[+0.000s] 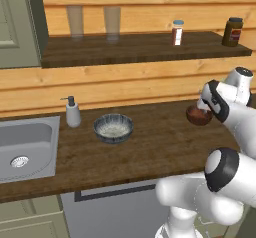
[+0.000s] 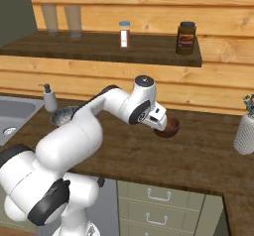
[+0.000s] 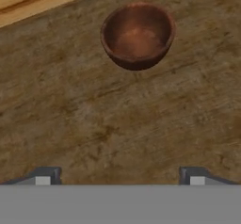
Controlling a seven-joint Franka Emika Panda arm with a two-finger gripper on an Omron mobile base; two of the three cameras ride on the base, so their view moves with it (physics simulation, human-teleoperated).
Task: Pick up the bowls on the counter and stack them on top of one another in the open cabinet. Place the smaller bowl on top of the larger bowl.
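The smaller bowl (image 3: 137, 35), glossy reddish-brown, sits upright on the counter (image 1: 150, 152) near the back wall, and it is also in the side views (image 1: 199, 116) (image 2: 169, 127). My gripper (image 3: 120, 178) hovers just short of it, open, with nothing between its fingertips (image 3: 47, 176). The larger bowl (image 1: 113, 127), ribbed grey-blue with a pale inside, rests on the counter to the left, close to the sink. Above is the open cabinet, a dark shelf (image 1: 130, 49) with a separate, closed grey-green cabinet (image 1: 17, 24) at the left.
A soap dispenser (image 1: 73, 113) stands between the sink (image 1: 22, 149) and the larger bowl. On the shelf are two glasses (image 1: 112, 23), a spice jar (image 1: 177, 32) and a dark jar (image 1: 232, 31). A pale vase (image 2: 245, 131) stands at the counter's right end.
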